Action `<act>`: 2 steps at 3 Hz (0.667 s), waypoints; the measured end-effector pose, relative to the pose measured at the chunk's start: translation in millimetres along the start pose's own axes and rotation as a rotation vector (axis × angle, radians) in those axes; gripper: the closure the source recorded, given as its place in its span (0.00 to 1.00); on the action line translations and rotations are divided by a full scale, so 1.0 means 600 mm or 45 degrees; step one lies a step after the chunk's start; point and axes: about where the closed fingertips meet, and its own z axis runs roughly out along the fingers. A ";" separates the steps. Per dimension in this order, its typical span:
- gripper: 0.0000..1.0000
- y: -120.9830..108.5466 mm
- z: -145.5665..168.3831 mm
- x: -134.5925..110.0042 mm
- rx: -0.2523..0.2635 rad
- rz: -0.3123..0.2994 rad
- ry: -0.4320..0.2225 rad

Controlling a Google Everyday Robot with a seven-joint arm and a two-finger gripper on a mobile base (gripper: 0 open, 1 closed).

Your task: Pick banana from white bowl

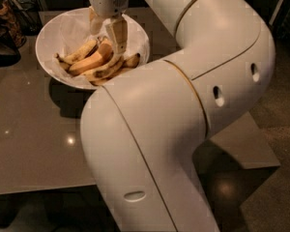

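Note:
The white bowl (pixel 50 30) sits on the grey table at the upper left, lined with white paper. Several yellow, brown-spotted bananas (pixel 89 62) lie in it. My gripper (pixel 106 36) points down into the bowl from above. Its two fingers stand apart, one on either side of the raised end of the top banana. The left finger (pixel 94 25) is over the paper and the right finger (pixel 119 35) is beside the banana. Nothing is held. My arm hides the bowl's right rim.
The grey table (pixel 34 144) stretches toward the front edge. A dark object (pixel 2 42) stands at the far left beside the bowl. My bulky white arm (pixel 183 120) covers the table's right half. The floor (pixel 270 197) shows at the lower right.

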 end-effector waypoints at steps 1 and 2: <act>0.34 0.017 0.014 -0.003 -0.031 0.011 -0.024; 0.41 0.030 0.031 -0.012 -0.056 0.014 -0.060</act>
